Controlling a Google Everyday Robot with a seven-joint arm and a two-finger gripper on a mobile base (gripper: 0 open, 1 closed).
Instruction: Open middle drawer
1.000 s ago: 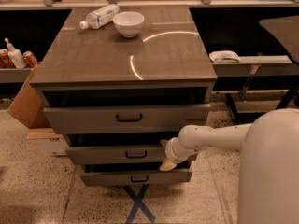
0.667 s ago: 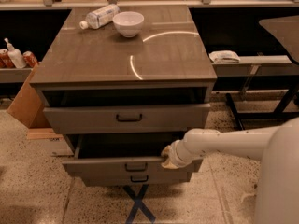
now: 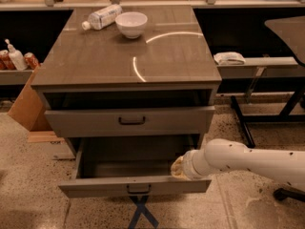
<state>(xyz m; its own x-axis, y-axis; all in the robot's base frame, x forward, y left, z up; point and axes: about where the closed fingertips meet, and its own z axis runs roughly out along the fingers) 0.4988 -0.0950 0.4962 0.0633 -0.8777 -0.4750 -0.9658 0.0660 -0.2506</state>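
— What do we have on the cabinet top (image 3: 95, 61)?
— We see a bowl (image 3: 131, 24) at its back, upper centre of the frame, with a bottle (image 3: 102, 17) lying just left of it.
— And lower down?
— The middle drawer (image 3: 95, 187) juts out beneath the upper drawer (image 3: 86, 122). The gripper (image 3: 177, 168) sits in its front right corner, and the arm (image 3: 248, 161) enters from the lower right.

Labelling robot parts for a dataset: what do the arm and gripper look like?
The arm is a smooth white rounded tube with small dark specks and no visible cables. The gripper, inside the open grey-brown middle drawer at its right end, is pale tan.
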